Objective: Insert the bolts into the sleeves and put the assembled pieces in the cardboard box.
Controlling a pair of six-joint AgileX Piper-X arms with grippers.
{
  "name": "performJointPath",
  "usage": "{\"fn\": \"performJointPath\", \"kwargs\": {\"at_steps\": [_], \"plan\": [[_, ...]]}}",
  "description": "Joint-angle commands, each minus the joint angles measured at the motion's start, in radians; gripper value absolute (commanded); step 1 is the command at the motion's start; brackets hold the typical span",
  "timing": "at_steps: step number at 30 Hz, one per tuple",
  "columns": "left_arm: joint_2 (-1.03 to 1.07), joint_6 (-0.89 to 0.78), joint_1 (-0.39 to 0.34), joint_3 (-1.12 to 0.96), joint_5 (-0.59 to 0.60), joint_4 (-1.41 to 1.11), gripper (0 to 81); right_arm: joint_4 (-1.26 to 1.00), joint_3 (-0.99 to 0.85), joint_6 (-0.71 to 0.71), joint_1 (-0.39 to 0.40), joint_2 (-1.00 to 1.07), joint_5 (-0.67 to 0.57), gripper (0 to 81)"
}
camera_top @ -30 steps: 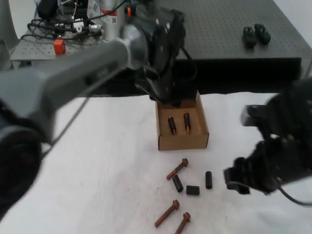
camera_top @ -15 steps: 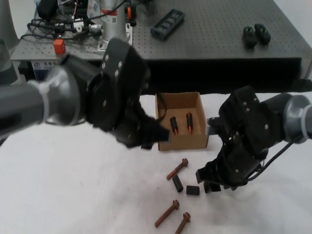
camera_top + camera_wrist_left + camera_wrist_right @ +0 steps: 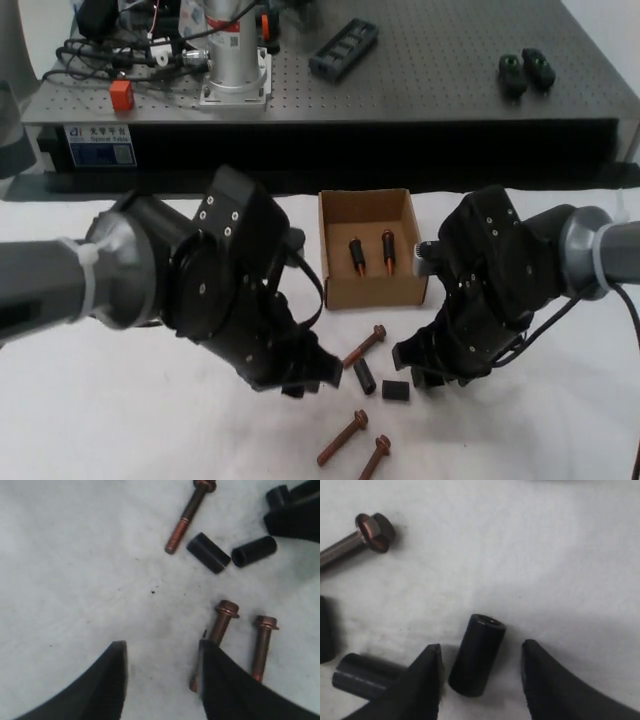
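Since everything ends up in it, cardboard box (image 3: 365,290): sits on the white cloth (image 3: 120,430) just beyond the loose parts, with two assembled pieces (image 3: 355,255) already lying inside, side by side.
left gripper (image 3: 161,652): fingers spread, holding nothing, low over the cloth. The gap is above bare cloth, so it's a bit off to one side of anything grabbable.
right gripper (image 3: 481,650): also wide open and empty, but it's straddling a sleeve, so this arm is the better placed one imo.
nearest bolt (image 3: 222,625): just beside one left finger, shank end tucked behind it, not in the gap. Its long axis runs roughly along the fingers. A second bolt (image 3: 262,645) lies parallel just past it.
sleeve (image 3: 476,662): flat on the cloth right between the right fingers, with its long axis crosswise to their closing line and slightly tilted. A squeeze would catch it across its width. Looks like the next grab to me.
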Motion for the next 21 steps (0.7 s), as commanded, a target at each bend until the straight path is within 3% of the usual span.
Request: {"fn": "performJointPath", "kwargs": {"at_steps": [1,6,21], "plan": [[0.003,0.106,-0.031,0.008,0.055,0.004,32.8,0.003,-0.003,0.008,0.000,0.028,-0.003,28.4],[0.037,0.199,-0.083,0.005,0.062,-0.003,32.8,0.005,-0.003,-0.001,0.000,0.028,-0.003,0.3],[0.196,0.370,-0.129,-0.086,0.055,0.004,32.7,0.066,0.158,-0.001,-0.003,-0.269,-0.010,0.2]]}}
